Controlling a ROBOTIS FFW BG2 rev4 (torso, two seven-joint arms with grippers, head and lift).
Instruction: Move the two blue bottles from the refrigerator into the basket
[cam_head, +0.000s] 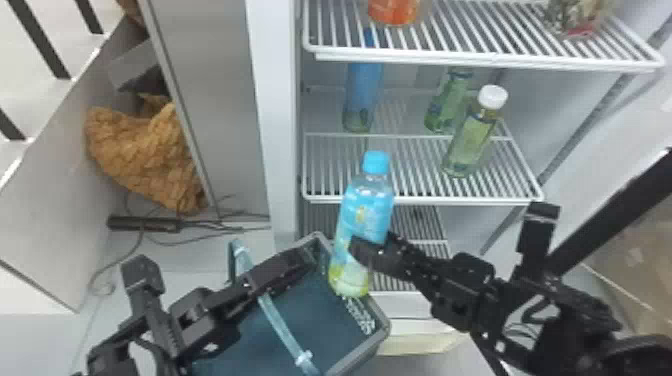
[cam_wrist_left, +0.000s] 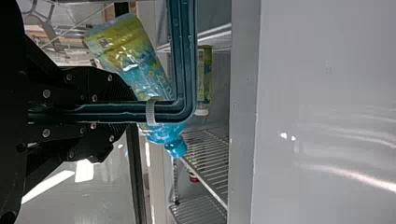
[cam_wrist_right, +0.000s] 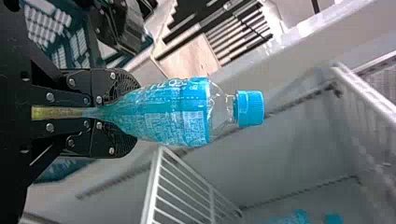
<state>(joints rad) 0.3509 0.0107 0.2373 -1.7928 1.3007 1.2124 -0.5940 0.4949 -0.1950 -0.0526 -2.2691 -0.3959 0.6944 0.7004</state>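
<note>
Your right end effector is narrowed on the lower part of a blue-capped bottle. The cap points up and the bottle leans a little, so its neck stands free above the fingers; that low hold probably serves to lower it into the basket. Its base overlaps the basket at the rim nearest the refrigerator, though how high above it you cannot tell.

Across from it, your left end effector is closed on the basket's handle, likely to steady it and keep its mouth toward the incoming bottle. The next move probably calls for letting the bottle go into the basket.

Farther out, beyond your right end effector, two green bottles and what looks like the second blue bottle stand in the refrigerator.
</note>
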